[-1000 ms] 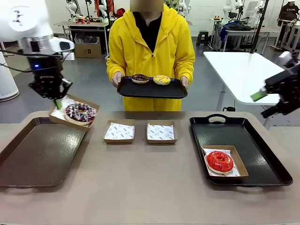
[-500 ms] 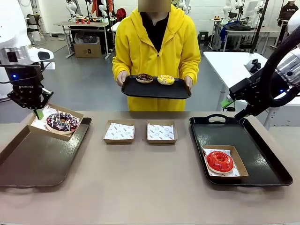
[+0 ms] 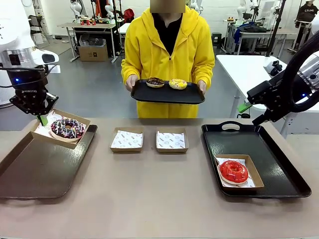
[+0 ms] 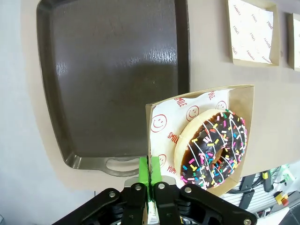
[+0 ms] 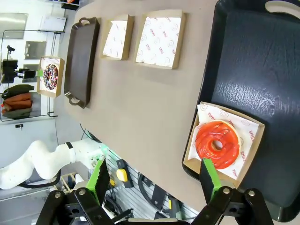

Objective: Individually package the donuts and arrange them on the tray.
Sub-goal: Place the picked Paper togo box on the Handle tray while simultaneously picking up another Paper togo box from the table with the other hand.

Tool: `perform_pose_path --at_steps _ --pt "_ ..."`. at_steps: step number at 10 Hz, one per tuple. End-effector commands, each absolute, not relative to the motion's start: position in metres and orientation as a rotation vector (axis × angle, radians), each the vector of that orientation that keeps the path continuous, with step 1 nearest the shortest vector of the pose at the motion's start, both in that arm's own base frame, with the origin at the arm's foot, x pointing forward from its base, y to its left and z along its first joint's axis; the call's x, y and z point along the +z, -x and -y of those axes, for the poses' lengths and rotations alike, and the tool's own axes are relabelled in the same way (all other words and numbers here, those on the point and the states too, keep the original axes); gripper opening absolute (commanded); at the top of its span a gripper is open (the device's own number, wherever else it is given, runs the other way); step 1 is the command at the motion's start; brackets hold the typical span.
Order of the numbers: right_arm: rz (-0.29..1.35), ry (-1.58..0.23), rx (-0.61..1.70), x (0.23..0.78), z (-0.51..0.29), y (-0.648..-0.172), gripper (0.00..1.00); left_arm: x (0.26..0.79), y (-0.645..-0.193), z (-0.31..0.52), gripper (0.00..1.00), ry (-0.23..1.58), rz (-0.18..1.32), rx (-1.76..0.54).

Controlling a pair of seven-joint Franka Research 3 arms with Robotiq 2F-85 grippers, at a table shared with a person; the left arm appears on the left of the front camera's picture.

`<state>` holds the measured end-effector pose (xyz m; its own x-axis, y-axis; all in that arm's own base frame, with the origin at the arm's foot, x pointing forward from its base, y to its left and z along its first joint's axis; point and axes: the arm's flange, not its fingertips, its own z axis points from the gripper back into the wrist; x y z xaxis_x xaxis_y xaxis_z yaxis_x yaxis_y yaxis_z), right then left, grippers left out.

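Left claw (image 3: 42, 119) (image 4: 150, 168) is pinched tight on the rim of a cardboard box (image 3: 41, 136) (image 4: 245, 140) carrying the sprinkled chocolate donut (image 3: 67, 128) (image 4: 213, 147). Since a second ago we see it carried left and lower; the box now hangs tilted over the far rim of the brown tray (image 3: 40, 169). It does not touch the tray.

Right claw (image 3: 251, 113) (image 5: 154, 178), jaws wide and empty, has swung in from the right edge and sits above the far right corner of the black tray (image 3: 279, 169).

Red donut (image 3: 233, 171) (image 5: 217, 144) is unmoved in its box on that tray. The person's hand-held tray (image 3: 167, 95) has drifted slightly right, with the plain chocolate donut (image 3: 155, 81) and yellow donut (image 3: 178, 83) on it. Two empty boxes (image 3: 126, 139) stay mid worktop (image 3: 149, 199).
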<state>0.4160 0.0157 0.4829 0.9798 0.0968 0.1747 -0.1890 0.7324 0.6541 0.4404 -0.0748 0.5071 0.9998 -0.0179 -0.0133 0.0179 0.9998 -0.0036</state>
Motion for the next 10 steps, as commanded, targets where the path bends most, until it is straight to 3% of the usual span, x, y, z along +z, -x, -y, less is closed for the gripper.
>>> perform_pose_path --at_steps 1,2,5,10 --pt "0.124 -0.725 0.164 0.483 -0.018 -0.414 1.0 0.51 -0.442 0.075 0.01 0.006 -0.011 -0.02" --pt "0.132 -0.733 0.158 0.483 -0.016 -0.416 1.0 0.51 -0.442 0.075 0.01 0.006 -0.011 -0.02" --pt "0.081 -0.428 0.174 0.499 -0.084 -0.47 1.0 0.491 -0.429 0.053 0.01 0.025 -0.002 -0.042" --pt "0.071 -0.161 0.118 0.477 -0.183 -0.556 1.0 0.434 -0.399 0.017 0.01 0.069 -0.008 -0.122"
